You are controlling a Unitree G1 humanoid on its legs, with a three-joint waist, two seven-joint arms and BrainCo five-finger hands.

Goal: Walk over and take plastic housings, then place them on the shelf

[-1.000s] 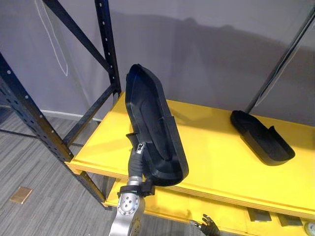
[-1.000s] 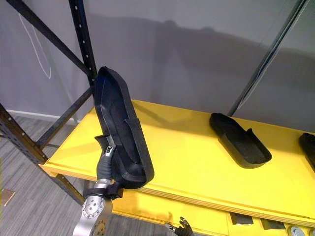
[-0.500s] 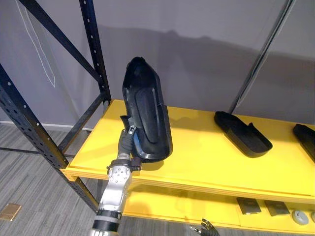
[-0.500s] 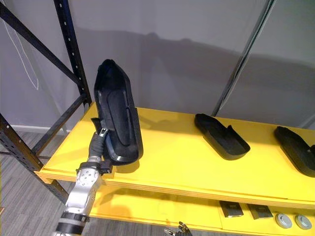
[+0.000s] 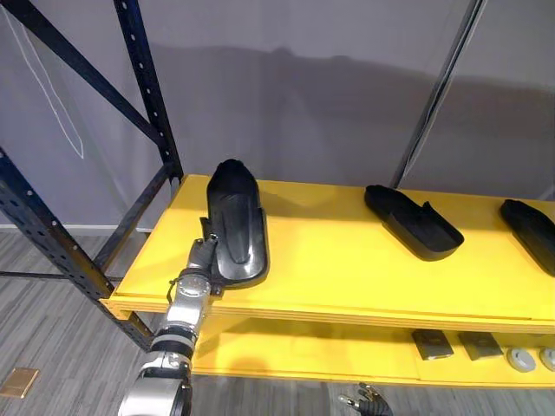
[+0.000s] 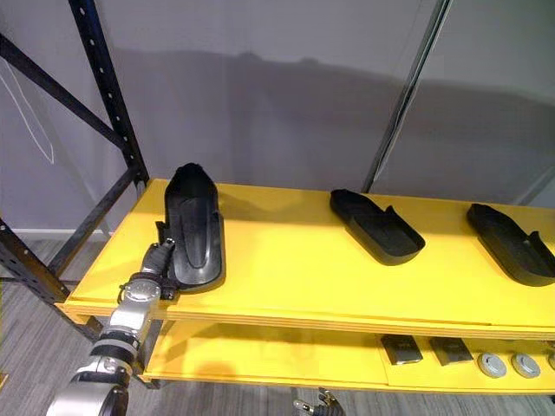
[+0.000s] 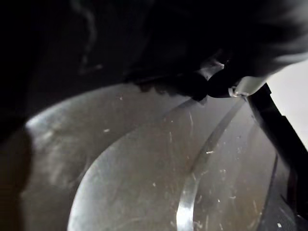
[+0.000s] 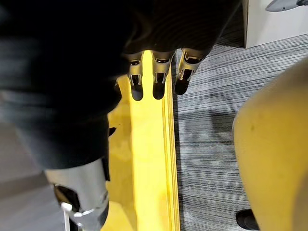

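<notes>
A long black plastic housing (image 5: pixel 236 224) is held with its far end raised over the left part of the yellow shelf board (image 5: pixel 338 277). My left hand (image 5: pixel 205 256) reaches in from the lower left and grips the housing's near left edge. In the left wrist view the housing's glossy inner face (image 7: pixel 144 173) sits right under a curled finger (image 7: pixel 236 86). Two more black housings (image 5: pixel 412 223) (image 5: pixel 529 230) rest further right on the same board. My right hand (image 8: pixel 154 72) hangs low by the shelf front, holding nothing, fingers relaxed and straight; its fingertips (image 5: pixel 364 400) show at the bottom edge.
Black perforated uprights (image 5: pixel 143 82) and diagonal braces frame the rack's left end; a thin post (image 5: pixel 438 95) stands behind. A lower yellow shelf (image 5: pixel 286 351) carries small dark blocks (image 5: pixel 431 345) and round grey parts (image 5: pixel 520 360). A grey wall is behind and striped grey carpet (image 5: pixel 52 347) below.
The housing, held upright above the shelf before, has tipped down but is still tilted, its far end raised, as my left hand lowers it to the board. The whole view has shifted, showing more shelf on the right.
</notes>
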